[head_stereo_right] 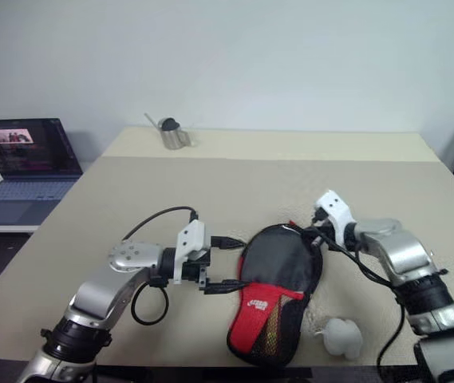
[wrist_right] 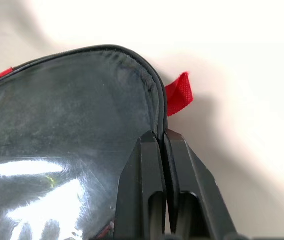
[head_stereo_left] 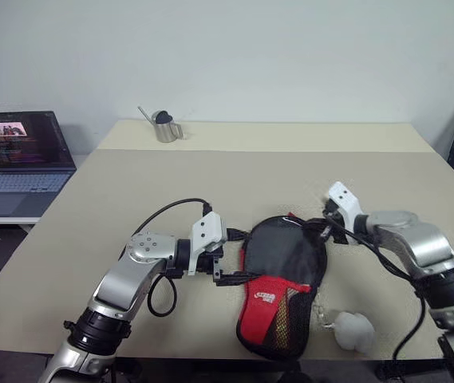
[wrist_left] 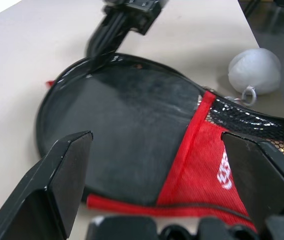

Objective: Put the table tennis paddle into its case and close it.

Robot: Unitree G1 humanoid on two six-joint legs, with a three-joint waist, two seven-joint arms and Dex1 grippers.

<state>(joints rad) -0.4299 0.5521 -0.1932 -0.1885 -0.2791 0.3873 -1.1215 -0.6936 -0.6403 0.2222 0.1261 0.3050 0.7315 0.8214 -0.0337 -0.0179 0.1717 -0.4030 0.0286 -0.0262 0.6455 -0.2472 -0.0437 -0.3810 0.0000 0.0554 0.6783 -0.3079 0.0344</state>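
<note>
A: Where does the case [head_stereo_left: 281,283] lie?

B: Near the front edge of the table [head_stereo_left: 290,171], between the two arms. Its long axis runs from the round black end at about twelve o'clock down to the red narrow end at six, tipped slightly toward seven. The white fluffy charm [head_stereo_left: 351,330] sits just beside it at four o'clock.

A: And the paddle?

B: I see no bat lying loose, so it is probably inside already, though the fabric hides it.

A: Which arm is on the job?

B: The right gripper [wrist_right: 162,150]. Its fingers are pressed together on the case's rim at the round end, at about one o'clock of the case, just beside a small red tab [wrist_right: 177,93]. I judge it has the zip edge or the pull, but cannot make out which.

A: The left gripper [head_stereo_left: 228,259]?

B: At nine o'clock of the case, fingers spread wide, pointing at its waist, gripping nothing.

A: Room to move?

B: Open tabletop beyond and to both sides; the metal cup [head_stereo_left: 163,126] stands well apart at the far edge.
</note>
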